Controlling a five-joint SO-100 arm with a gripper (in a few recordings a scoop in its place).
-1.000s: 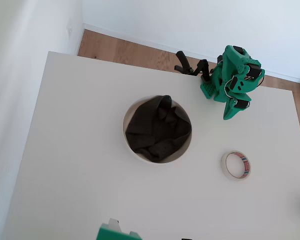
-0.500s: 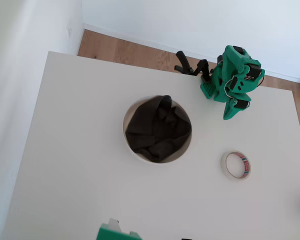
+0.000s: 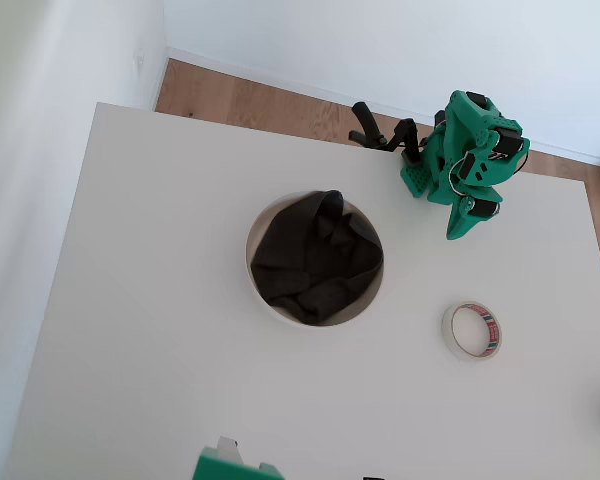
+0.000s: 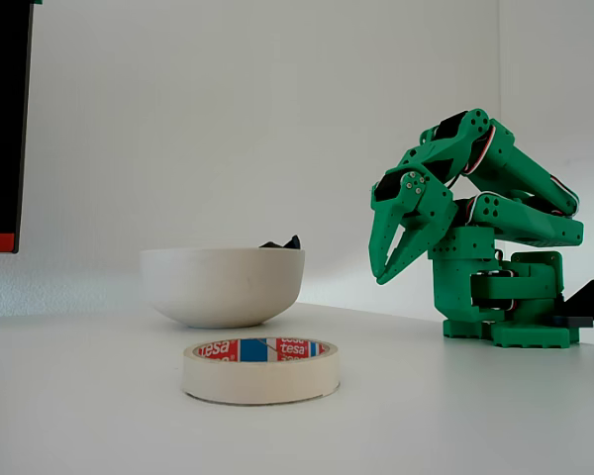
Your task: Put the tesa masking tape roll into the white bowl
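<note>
The tesa masking tape roll (image 3: 446, 331) lies flat on the white table, right of the bowl in the overhead view and nearest the camera in the fixed view (image 4: 260, 373). The white bowl (image 3: 249, 264) (image 4: 222, 285) stands mid-table with a dark cloth (image 3: 315, 258) bunched inside it. My green gripper (image 3: 454, 232) (image 4: 381, 277) hangs folded close to the arm's base, tips pointing down and held above the table. Its jaws meet at the tips with nothing between them. It is well apart from both the tape and the bowl.
The arm's base (image 4: 505, 307) is fixed at the table's far edge beside black clamps (image 3: 380, 135). A green part (image 3: 230, 466) pokes in at the near edge. A dark panel (image 4: 2, 119) stands at the left of the fixed view.
</note>
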